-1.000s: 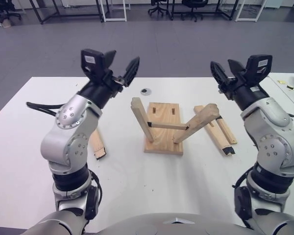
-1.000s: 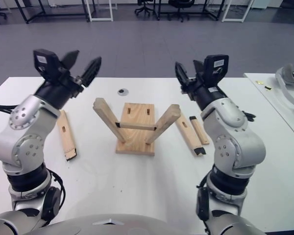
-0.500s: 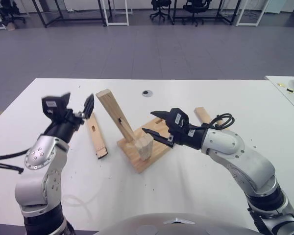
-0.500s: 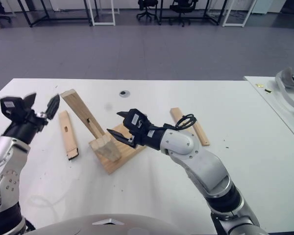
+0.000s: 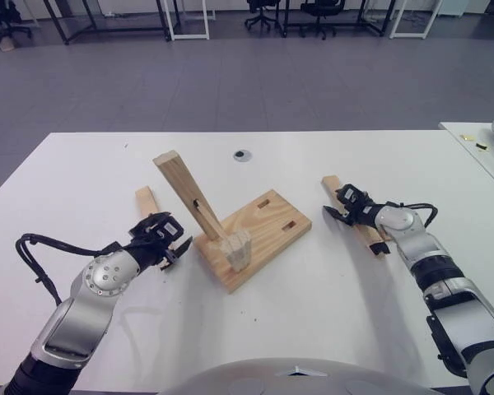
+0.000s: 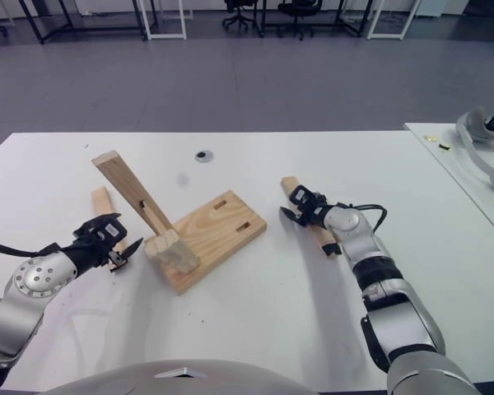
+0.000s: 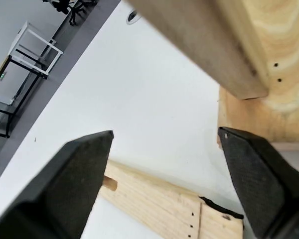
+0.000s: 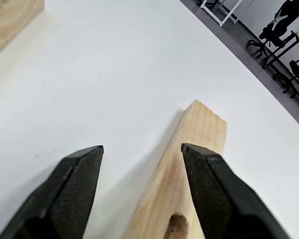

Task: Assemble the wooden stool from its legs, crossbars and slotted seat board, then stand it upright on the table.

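The slotted seat board (image 5: pixel 259 234) lies flat at the table's centre. One leg (image 5: pixel 185 191) rises tilted from its left corner, and a second leg stands up from the board beside it. My left gripper (image 5: pixel 170 244) is open, low over the table at the black-tipped end of a loose leg (image 5: pixel 145 200). The left wrist view has that leg (image 7: pixel 164 204) below its spread fingers (image 7: pixel 79 164). My right gripper (image 5: pixel 339 211) is open at the far end of another loose leg (image 5: pixel 358 224), whose end (image 8: pixel 202 124) lies under the gripper.
A small round grommet (image 5: pixel 243 155) sits in the table behind the board. A white headset-like object (image 6: pixel 487 148) lies on the neighbouring table at the right. Bare tabletop stretches in front of the board. Office chairs and desk frames stand far behind.
My right gripper has dropped to the right loose leg. My left gripper has dropped to the left loose leg's end. The board has turned.
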Tool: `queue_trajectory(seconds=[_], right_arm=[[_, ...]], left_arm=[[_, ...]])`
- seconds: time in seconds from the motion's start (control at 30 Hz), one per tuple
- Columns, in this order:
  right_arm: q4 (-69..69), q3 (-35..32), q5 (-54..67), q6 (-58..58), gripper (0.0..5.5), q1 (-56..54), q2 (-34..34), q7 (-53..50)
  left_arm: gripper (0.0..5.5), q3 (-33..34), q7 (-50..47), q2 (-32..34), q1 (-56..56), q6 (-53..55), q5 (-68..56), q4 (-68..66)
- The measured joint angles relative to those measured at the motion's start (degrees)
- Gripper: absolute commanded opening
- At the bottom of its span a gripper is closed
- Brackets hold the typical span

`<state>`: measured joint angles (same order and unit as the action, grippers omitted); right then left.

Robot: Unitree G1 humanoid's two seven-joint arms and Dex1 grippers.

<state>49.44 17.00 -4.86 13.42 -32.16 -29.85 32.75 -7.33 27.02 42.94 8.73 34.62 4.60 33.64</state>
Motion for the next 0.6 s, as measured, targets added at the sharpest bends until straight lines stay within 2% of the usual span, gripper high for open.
queue_trajectory(seconds=[0.17,0.33,0.5,0.6], right_arm=[[8.3,3.4,-6.1,13.7,2.92,-3.6,2.2,0.1],[8.5,3.9,-7.0,17.8,2.92,-3.8,2.8,2.2],[8.5,3.7,-7.2,18.4,2.92,-3.8,3.7,3.2],[8.0,3.2,-6.5,17.9,2.92,-3.6,3.9,5.1]], left_arm=[[3.89,-1.9,4.2,3.8,1.8,5.6,0.7,6.1],[3.89,2.8,7.0,6.1,1.5,9.3,-0.1,10.5],[3.89,-2.2,7.7,3.8,4.4,6.4,-1.2,5.6],[3.89,-4.6,5.7,-1.4,1.7,1.1,-1.2,-2.8]])
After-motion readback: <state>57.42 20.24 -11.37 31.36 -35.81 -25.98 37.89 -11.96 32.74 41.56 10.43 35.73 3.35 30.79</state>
